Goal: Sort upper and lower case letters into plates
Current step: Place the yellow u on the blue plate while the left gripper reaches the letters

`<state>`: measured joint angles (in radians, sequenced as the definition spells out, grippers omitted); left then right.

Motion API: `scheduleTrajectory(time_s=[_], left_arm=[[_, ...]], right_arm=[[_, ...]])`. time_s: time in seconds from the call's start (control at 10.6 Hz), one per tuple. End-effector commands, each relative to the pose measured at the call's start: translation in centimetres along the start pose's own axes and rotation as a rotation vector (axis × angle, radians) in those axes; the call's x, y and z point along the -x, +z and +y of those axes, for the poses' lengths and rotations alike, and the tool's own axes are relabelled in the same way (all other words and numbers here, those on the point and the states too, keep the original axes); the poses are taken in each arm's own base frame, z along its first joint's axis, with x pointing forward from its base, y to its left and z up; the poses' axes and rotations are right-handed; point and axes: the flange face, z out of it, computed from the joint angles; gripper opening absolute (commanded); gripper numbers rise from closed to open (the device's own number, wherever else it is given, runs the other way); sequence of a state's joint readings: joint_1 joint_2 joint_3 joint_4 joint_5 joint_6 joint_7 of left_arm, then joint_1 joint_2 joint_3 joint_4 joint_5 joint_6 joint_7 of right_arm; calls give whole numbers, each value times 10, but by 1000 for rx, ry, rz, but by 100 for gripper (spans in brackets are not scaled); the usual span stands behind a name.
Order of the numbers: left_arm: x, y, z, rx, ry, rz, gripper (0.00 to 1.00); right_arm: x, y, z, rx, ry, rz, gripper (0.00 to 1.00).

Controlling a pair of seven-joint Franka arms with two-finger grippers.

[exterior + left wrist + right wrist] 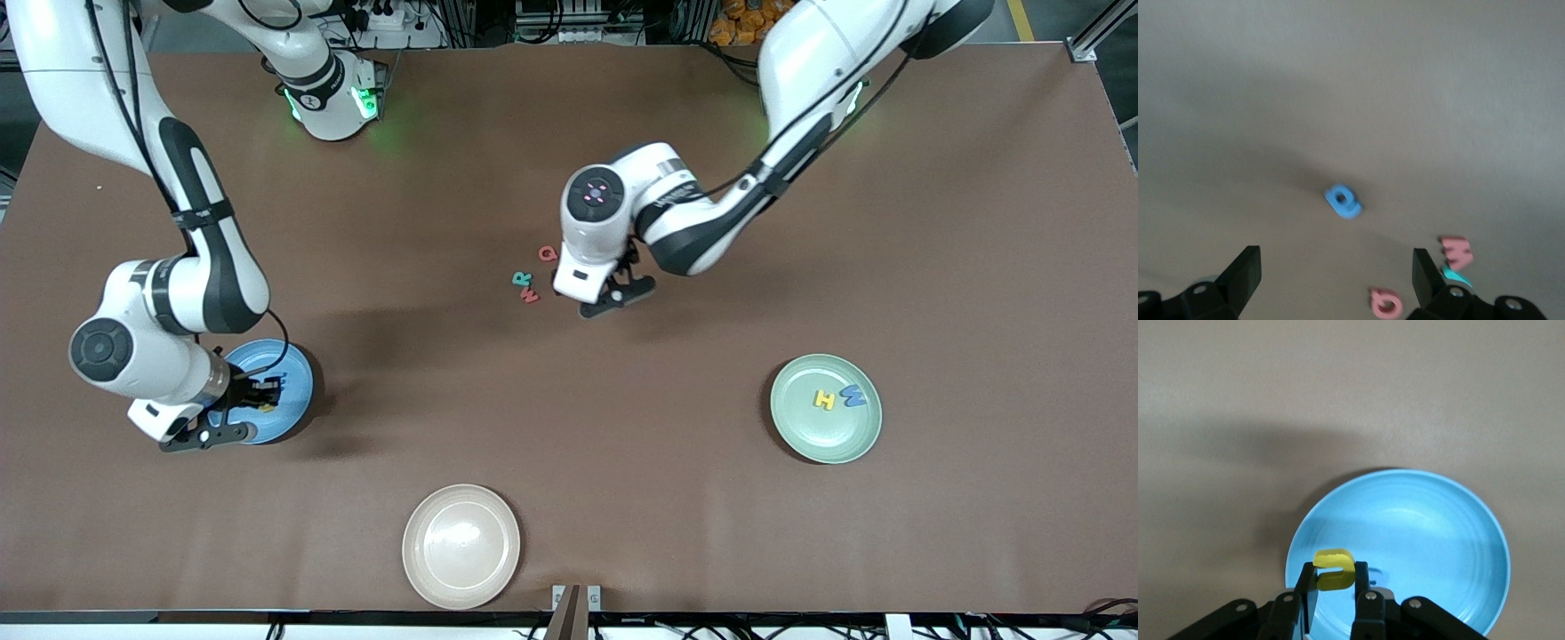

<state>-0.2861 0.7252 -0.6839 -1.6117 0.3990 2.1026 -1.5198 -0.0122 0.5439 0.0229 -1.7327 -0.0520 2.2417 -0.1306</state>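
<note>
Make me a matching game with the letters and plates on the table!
Things:
1. yellow H
2. small yellow letter
3. blue letter
4. cream plate

Where or how:
A. pinched in the right tool over the blue plate
B. holding no letters
C. lying in the green plate beside a blue W
D. on the bare table under the open left tool

Pairs: 1-C, 2-A, 3-D, 4-B
</note>
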Motion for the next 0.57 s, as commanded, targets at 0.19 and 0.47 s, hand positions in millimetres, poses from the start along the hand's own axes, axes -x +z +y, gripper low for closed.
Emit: scheduleTrajectory(time_s=[0.19, 0.47], left_arm=[[64, 51, 9, 25, -95, 36, 100], [83, 78, 13, 29, -111, 52, 100]], right_arm=[[21, -8, 29, 6, -46, 2, 14], [19, -4, 27, 2, -44, 0, 100]])
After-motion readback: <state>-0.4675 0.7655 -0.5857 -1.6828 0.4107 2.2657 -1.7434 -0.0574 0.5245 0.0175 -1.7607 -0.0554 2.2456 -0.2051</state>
